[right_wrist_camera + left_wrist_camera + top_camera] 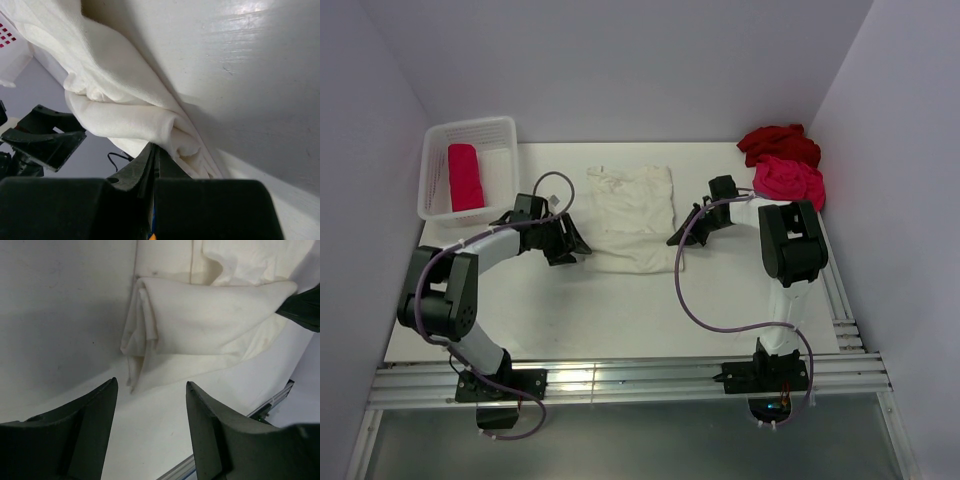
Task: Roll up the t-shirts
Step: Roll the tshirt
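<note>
Mid-frame, rolling the cream t-shirt (632,215) looks begun; left gripper (151,384) gapes, right gripper (154,149) is closed at its edge. Next, probably, both must pinch the hem.

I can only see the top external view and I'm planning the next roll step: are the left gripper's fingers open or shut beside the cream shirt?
Observer: Open. The left wrist view shows the left gripper with its fingers spread and nothing between them. The cream t-shirt lies just ahead.
Operator: And the right gripper?
Observer: The right wrist view shows the right gripper with its fingers pressed together, tips at the shirt's folded edge. I cannot tell whether cloth is pinched.
Operator: Is the shirt's near edge lying flat?
Observer: No. The left wrist view shows it doubled over into a thick fold, with layers visible at its end.
</note>
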Action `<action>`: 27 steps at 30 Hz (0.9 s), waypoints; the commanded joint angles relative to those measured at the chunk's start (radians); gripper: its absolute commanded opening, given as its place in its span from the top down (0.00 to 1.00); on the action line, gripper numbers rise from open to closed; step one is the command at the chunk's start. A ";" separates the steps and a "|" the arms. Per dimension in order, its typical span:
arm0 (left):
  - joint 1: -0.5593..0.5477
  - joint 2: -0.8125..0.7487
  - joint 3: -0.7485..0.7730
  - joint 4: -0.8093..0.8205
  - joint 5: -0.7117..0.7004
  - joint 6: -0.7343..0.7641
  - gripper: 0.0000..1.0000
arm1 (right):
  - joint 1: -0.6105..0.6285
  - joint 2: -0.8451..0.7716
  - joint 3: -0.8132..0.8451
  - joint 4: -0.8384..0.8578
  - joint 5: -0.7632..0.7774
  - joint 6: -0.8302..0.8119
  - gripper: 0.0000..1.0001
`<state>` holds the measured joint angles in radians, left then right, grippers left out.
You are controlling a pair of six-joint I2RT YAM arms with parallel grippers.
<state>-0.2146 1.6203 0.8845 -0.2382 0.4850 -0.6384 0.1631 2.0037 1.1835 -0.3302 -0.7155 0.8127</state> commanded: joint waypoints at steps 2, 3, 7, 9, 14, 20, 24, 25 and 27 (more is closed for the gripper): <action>-0.035 0.042 0.008 0.056 -0.063 0.023 0.41 | 0.000 -0.056 0.018 -0.020 0.019 -0.023 1.00; -0.045 0.059 0.013 0.059 -0.068 0.020 0.44 | 0.001 -0.056 0.019 -0.024 0.021 -0.026 1.00; -0.084 0.095 0.028 0.077 -0.074 0.011 0.45 | 0.001 -0.060 0.025 -0.032 0.021 -0.029 1.00; -0.107 0.105 0.031 0.079 -0.089 0.009 0.59 | 0.003 -0.062 0.036 -0.043 0.022 -0.033 1.00; -0.117 0.093 0.008 0.079 -0.109 0.006 1.00 | 0.021 -0.101 0.112 -0.087 0.042 -0.075 0.88; -0.117 0.036 -0.031 0.082 -0.123 0.022 1.00 | 0.142 -0.108 0.324 -0.197 0.102 -0.190 0.63; -0.117 -0.002 -0.062 0.108 -0.108 0.016 1.00 | 0.219 -0.025 0.378 -0.155 0.064 -0.132 0.63; -0.117 -0.007 -0.071 0.115 -0.106 0.013 1.00 | 0.236 -0.011 0.387 -0.144 0.057 -0.119 0.63; -0.117 -0.022 -0.079 0.122 -0.108 0.009 1.00 | 0.274 0.018 0.384 -0.077 0.022 -0.057 0.66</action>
<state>-0.3294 1.6501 0.8204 -0.1524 0.3817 -0.6415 0.3908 1.9770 1.5509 -0.4557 -0.6537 0.6941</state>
